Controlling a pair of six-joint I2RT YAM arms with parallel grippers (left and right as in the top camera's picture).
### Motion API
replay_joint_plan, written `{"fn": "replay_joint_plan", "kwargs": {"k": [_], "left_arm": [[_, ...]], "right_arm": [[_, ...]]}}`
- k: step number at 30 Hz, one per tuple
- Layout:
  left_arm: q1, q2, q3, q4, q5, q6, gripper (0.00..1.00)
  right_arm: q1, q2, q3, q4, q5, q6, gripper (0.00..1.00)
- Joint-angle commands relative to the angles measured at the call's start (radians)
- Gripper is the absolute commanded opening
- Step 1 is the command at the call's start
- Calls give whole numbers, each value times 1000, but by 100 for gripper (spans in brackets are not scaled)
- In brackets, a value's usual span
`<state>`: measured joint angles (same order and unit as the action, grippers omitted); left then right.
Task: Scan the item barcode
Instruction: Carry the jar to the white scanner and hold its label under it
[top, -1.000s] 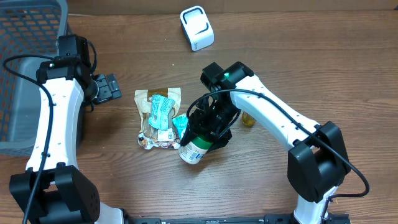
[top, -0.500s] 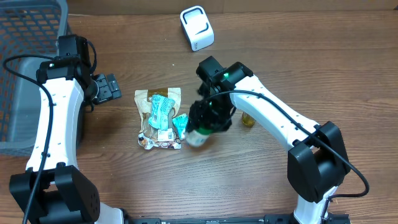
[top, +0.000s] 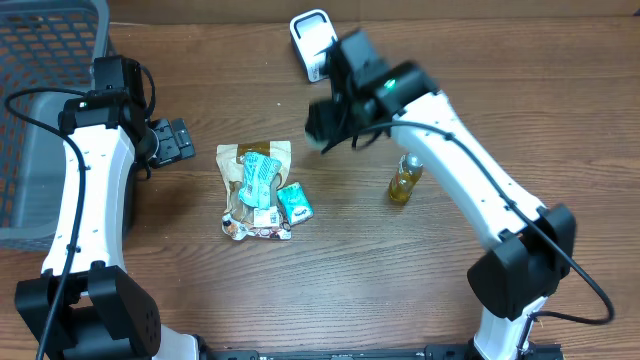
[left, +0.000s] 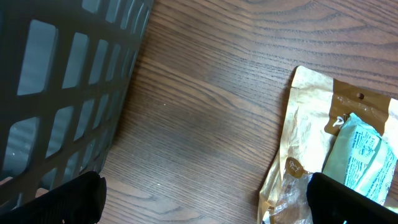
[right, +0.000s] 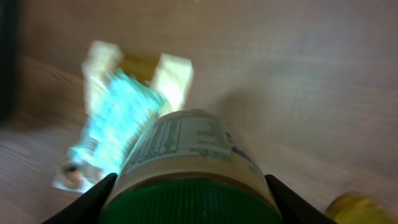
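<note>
Brown wood-grain table (top: 560, 120); right fingers (right: 93, 202) clamp green-lidded jar (right: 186, 149); left fingers (left: 68, 199) wide apart, empty, near basket (left: 62, 74)

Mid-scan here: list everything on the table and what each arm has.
basket: one, grey, far left
scanner: one, white, top centre
jar: one, white with green lid, held near the scanner
bottle: one, yellow, right of centre
bag: one, brown, centre
packets: two, teal, one on the bag, one at its right edge
table: one, brown wood
left gripper: one, black, open, between basket and bag
right gripper: one, black, closed on the jar
</note>
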<state>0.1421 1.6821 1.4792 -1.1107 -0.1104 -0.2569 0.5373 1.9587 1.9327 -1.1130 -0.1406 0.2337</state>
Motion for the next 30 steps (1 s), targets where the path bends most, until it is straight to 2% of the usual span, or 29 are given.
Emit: {"fn": "replay_joint_plan", "kwargs": {"k": [1,4,10,15,22,30], "left_arm": [[2,-16,21,0,-12,14,100],[2,-16,21,0,-12,14,100],[2,-16,21,0,-12,14,99],[2,-16,21,0,-12,14,100],[2,-16,21,0,-12,14,100],[2,-16,21,0,-12,14,99]], "right_arm": [[0,-19,166,-7,18,-77,4],[0,-19,205,55,82,-79,4],[0,16,166,241,185,-79,4],[-1,91,164,365,211,-79,4],[-15,203,164,569,402,-79,4],[-63,319,164,791,409,-79,4]]}}
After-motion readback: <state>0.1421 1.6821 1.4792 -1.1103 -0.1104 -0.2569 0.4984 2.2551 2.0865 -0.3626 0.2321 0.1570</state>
